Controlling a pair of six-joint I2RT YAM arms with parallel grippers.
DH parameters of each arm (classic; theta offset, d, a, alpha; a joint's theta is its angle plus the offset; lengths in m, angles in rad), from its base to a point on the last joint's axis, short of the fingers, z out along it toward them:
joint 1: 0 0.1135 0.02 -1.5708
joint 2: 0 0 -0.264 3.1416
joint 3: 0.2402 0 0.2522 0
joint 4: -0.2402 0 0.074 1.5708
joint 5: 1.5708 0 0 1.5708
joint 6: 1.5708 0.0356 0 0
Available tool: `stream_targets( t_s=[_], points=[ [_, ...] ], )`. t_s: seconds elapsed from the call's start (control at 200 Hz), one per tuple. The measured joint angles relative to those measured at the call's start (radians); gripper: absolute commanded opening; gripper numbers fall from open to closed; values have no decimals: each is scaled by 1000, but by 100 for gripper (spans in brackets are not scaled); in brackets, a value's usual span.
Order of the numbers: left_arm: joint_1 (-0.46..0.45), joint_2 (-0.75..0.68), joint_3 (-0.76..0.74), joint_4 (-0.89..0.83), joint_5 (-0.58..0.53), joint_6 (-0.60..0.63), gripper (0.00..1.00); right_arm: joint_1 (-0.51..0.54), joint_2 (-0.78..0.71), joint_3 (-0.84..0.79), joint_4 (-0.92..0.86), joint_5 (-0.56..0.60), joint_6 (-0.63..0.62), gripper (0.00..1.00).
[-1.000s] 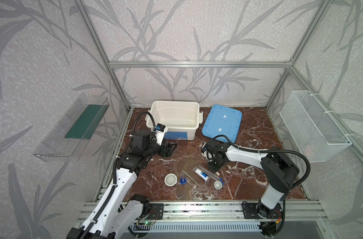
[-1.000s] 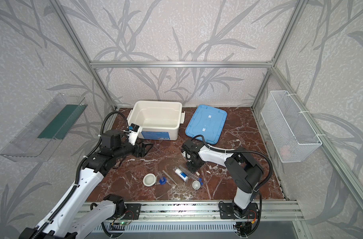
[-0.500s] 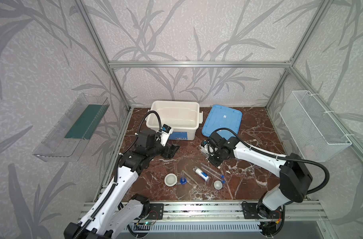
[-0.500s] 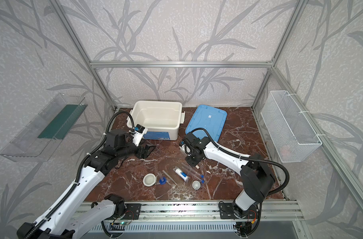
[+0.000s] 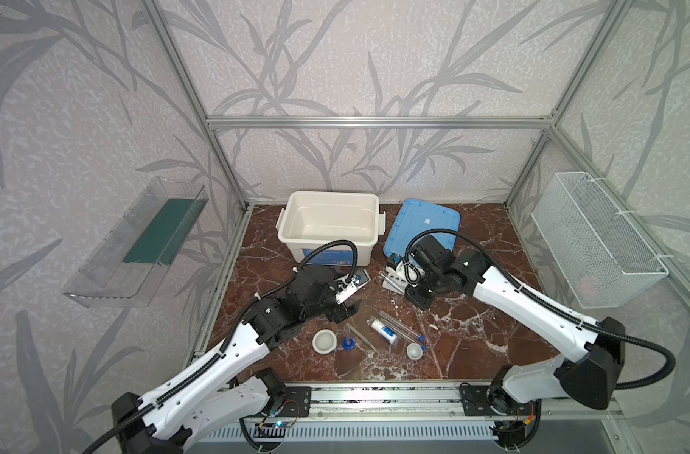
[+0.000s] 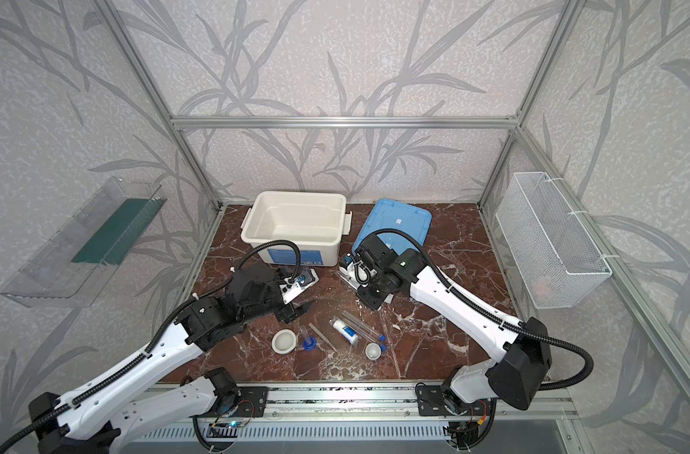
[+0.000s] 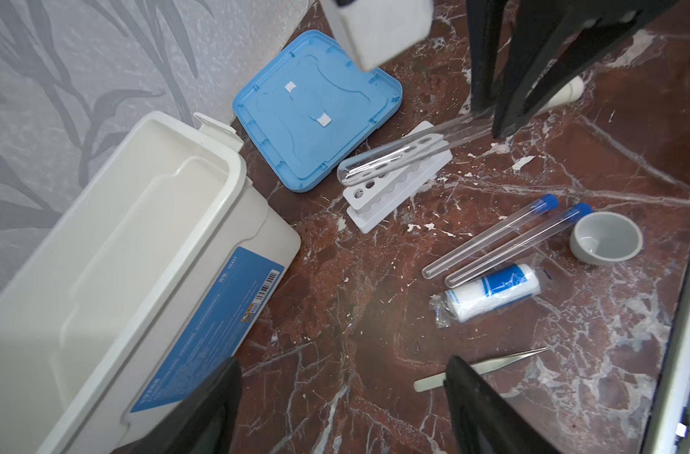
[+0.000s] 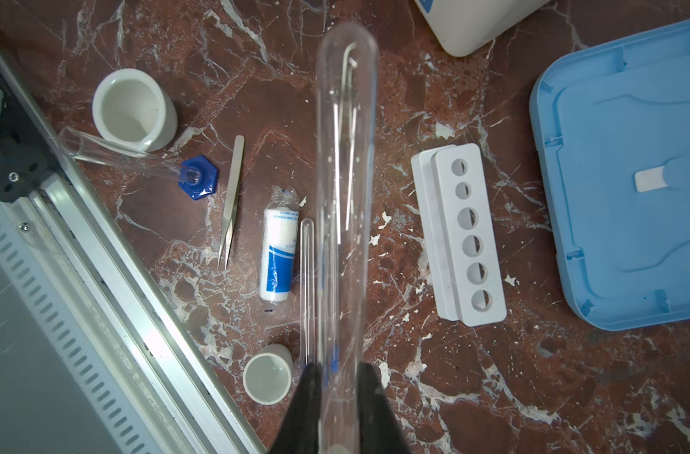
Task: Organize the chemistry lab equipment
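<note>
Racking of the tubes is judged to be the step in hand. The right gripper point(image 8: 337, 377) is closed narrowly on one clear test tube point(image 8: 345, 157), gripped near one end, with its rounded closed end pointing away. The tube is held tilted, close to the white six-hole rack point(image 8: 467, 236); whether they touch cannot be told.

Next move, as judged: the tube is to be turned upright, rounded end down, and centred over a hole. The smooth, slippery wall calls for a steady grip.

The left gripper point(image 7: 343, 361) hangs with fingers wide, holding nothing.

On the veined marble top:
- two blue-capped tubes point(image 7: 489, 236), side by side
- a wrapped white blue-labelled bottle point(image 7: 492, 291)
- metal tweezers point(image 8: 229, 208), slim and pointed
- two glazed ceramic cups point(image 8: 133, 108)
- a blue-based cylinder point(image 8: 119, 153), standing upright
</note>
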Motion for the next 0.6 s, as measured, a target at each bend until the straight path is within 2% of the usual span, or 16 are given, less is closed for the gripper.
stream_targets(
  t_s=[0.14,0.31,0.6],
  points=[
    [-108,43,0,30,-157,170,82,0,5,51,-50,-42,-20,16],
    [-203,94,-13,98,-291,346,80,0,18,111,-96,-94,-39,15],
    [-259,119,-18,188,-364,494,67,0,53,131,-137,-183,-45,15]
  ],
)
